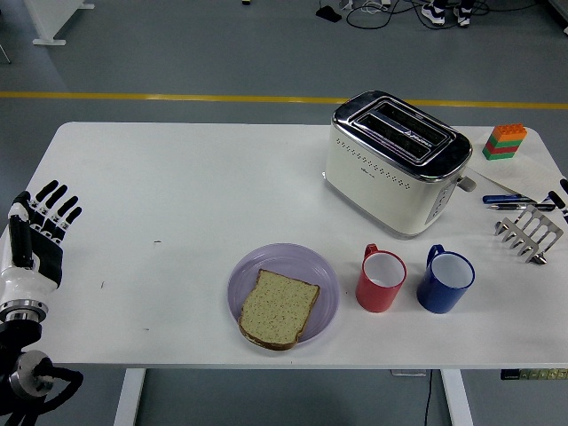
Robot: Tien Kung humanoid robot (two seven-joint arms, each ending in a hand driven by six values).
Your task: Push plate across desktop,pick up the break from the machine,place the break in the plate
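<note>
— Across the white table (195,177), what did we see first?

— We saw the toaster (396,163) standing toward the far right, its two slots showing nothing that we could make out. In front of it, near the table's front edge, lay the lilac plate (283,295).

— And the bread?

— We found the slice of bread (279,308) lying flat in the plate, toward its near side. It lay well apart from both hands, with bare tabletop between it and the left fingers (53,206).

— How did the left hand (37,238) stand?

— We saw it at the table's left edge, fingers spread and pointing away from us, holding nothing.

— The right hand (562,197)?

— Only a sliver showed at the right edge of the view, so we could not tell how it was set.

— What else?

— Just right of the plate we noted a red mug (381,278) and a blue mug (445,280) side by side, a metal toast rack (529,232) near the right edge, pens (513,201) beyond the rack, and a stack of coloured blocks (504,141) at the far right corner.
</note>
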